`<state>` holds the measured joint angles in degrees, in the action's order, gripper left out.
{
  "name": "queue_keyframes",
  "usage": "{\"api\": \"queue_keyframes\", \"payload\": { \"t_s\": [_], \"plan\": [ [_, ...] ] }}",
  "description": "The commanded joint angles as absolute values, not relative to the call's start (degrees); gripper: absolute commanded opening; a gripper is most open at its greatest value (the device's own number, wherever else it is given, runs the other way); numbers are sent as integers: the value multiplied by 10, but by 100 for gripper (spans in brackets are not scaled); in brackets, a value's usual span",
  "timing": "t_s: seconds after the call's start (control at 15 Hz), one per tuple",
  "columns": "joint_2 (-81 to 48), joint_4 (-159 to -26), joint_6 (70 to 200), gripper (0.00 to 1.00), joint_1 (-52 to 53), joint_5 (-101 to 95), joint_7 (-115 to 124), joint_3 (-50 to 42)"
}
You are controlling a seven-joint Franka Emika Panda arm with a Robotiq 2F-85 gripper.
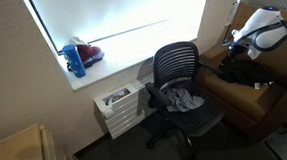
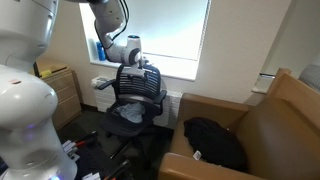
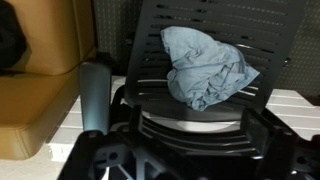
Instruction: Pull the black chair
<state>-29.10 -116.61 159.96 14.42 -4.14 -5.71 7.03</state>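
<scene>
Dark gripper [image 3: 190, 152] parts crowd the wrist view's near edge, black against black, and though the jaws stand wide open, I cannot tell whether they touch anything. Just beyond lie the slatted back of the black chair [image 3: 215, 25] and a grey cloth [image 3: 205, 65] on its seat. In both exterior views the chair stands below the window [image 1: 120, 16], left of a brown armchair [image 2: 265, 125], its base lost in shadow.

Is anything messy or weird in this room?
A grey cloth lies crumpled on the black chair, and a dark heap sits on the brown armchair. Nothing looks spilled or broken.
</scene>
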Motion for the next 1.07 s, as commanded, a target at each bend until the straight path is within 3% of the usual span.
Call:
{"api": "queue_keyframes", "payload": {
  "t_s": [0.0, 0.13, 0.67, 1.0],
  "plan": [
    [-339, -1060, 1577, 100, 216, -152, 18, -20],
    [-329, -1086, 1593, 100, 189, -142, 10, 7],
    [-419, -984, 1519, 100, 204, -150, 106, -57],
    [-491, -903, 1457, 100, 79, -53, -52, 68]
  ]
}}
